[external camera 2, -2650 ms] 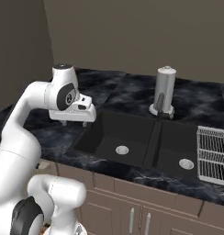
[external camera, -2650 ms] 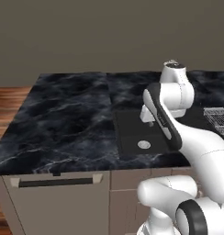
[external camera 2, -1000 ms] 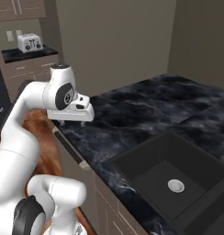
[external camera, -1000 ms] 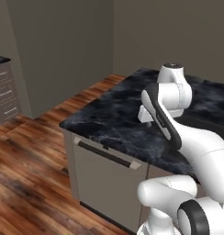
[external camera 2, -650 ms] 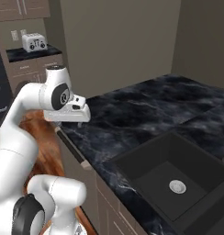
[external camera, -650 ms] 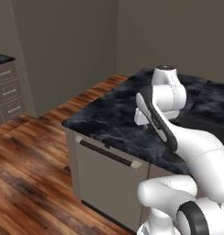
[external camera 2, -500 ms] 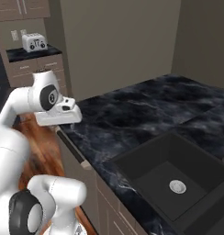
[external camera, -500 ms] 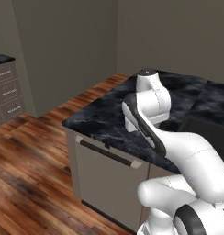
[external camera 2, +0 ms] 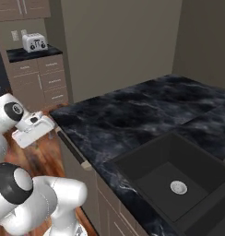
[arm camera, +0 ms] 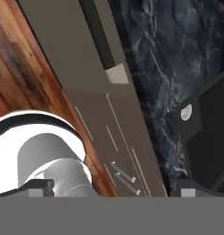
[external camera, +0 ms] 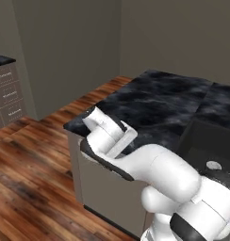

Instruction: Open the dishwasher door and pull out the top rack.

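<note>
Taupe-grey front of the dishwasher door (arm camera: 63,50) runs diagonally through your hand view, closed flush under the black marble countertop (external camera 2: 133,115). Its long dark bar handle (arm camera: 99,34) lies along the upper edge, ending at a pale mount. You see the same handle (external camera 2: 73,148) in the right base view, just under the counter lip. Beside the door in the hand view sit plain cabinet fronts (arm camera: 125,156) with small silver pulls. The black sink (external camera 2: 174,179), with its round drain, sits in the counter to the right. The arm is bent low in front of the door, the hand out over the wood floor (external camera: 27,164). Jaws are released, spread wide and holding nothing. A toaster (external camera 2: 34,42) stands on the far counter.
</note>
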Controlling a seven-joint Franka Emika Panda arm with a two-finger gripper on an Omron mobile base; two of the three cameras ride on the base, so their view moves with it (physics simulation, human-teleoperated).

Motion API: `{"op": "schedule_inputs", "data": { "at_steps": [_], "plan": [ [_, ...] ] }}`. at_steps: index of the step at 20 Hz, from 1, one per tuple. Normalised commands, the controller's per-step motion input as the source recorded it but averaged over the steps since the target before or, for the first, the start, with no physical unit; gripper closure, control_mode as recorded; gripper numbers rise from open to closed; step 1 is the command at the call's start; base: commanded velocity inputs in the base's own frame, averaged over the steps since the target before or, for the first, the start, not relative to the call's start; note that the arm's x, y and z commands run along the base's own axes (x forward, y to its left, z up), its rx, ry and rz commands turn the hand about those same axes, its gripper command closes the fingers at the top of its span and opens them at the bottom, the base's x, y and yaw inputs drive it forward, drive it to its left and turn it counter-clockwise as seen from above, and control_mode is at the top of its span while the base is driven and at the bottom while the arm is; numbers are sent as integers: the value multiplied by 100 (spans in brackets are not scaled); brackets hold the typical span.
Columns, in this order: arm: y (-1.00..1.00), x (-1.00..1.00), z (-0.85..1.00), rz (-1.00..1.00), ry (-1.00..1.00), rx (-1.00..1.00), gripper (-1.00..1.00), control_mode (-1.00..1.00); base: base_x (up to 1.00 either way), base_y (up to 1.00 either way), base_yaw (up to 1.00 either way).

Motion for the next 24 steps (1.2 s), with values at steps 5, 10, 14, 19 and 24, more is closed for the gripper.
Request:
{"op": "schedule_inputs", "data": {
  "at_steps": [5,10,14,19,24],
  "plan": [
    [21,28,-78,17,9,-32,-100,-100,0,0,0],
    [-8,35,-60,11,1,-25,-100,-100,0,0,0],
    [-3,26,-38,2,-4,-24,-100,-100,0,0,0],
    [0,14,-19,-1,-4,-14,-100,-100,0,0,0],
    [-4,20,-12,-1,-5,-8,-100,-100,0,0,0]
  ]
}}
